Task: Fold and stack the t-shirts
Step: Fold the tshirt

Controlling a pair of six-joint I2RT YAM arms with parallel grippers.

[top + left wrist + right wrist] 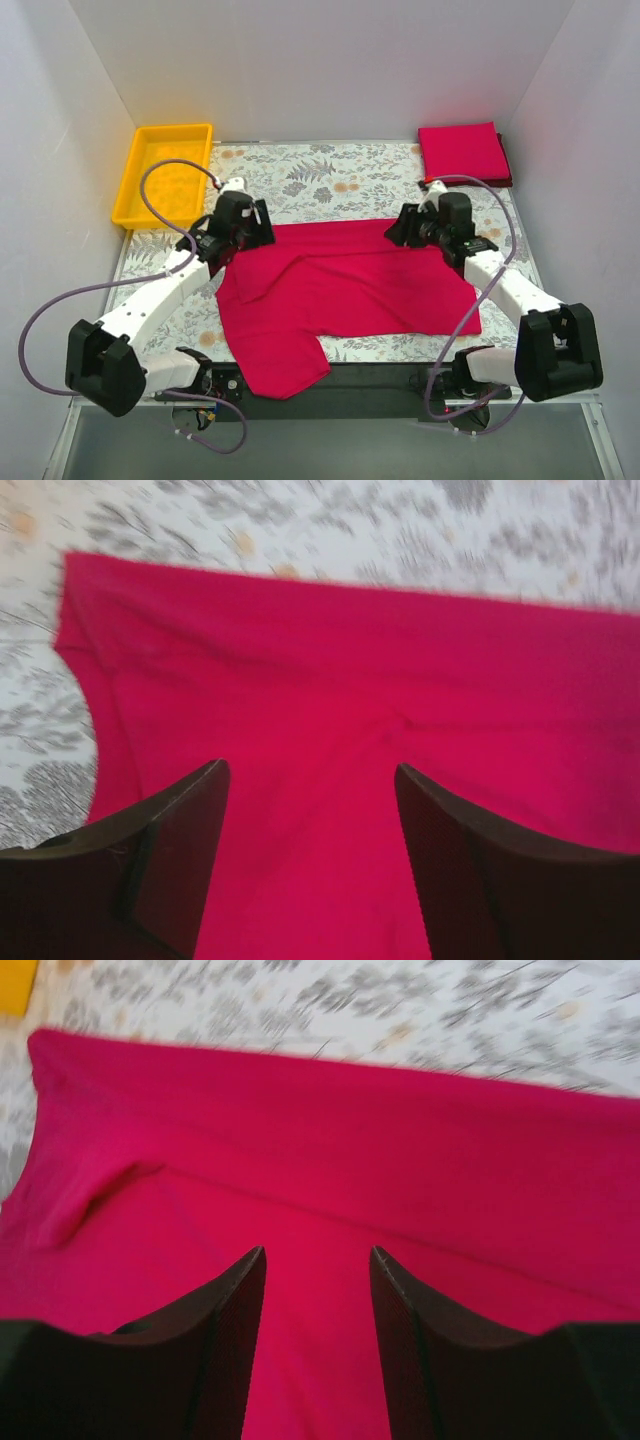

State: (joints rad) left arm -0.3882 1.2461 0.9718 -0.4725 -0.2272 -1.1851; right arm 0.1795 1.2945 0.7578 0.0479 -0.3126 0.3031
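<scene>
top view first: a red t-shirt lies open across the middle of the patterned counter, and one corner hangs off the near edge at lower left. the left end effector sits at the far left corner of the shirt, the right end effector at the far right corner. over in the far right corner of the counter there's a neatly folded red shirt pile. that part looks done, though how many shirts are in it can't be told. the yellow tray at far left shows nothing inside from here.

left wrist view: the fingers stand wide apart above the red cloth, with nothing pinched between them. a straight cloth edge runs across just beyond them, and bare counter lies past that.

right wrist view: here the gap is narrower, but the jaws are apart too and no cloth is gripped. a flat folded band runs along the shirt's far edge.

as a judgement, this shirt is early in its folding. the remaining folds are still to do, then the carry onto the pile.
</scene>
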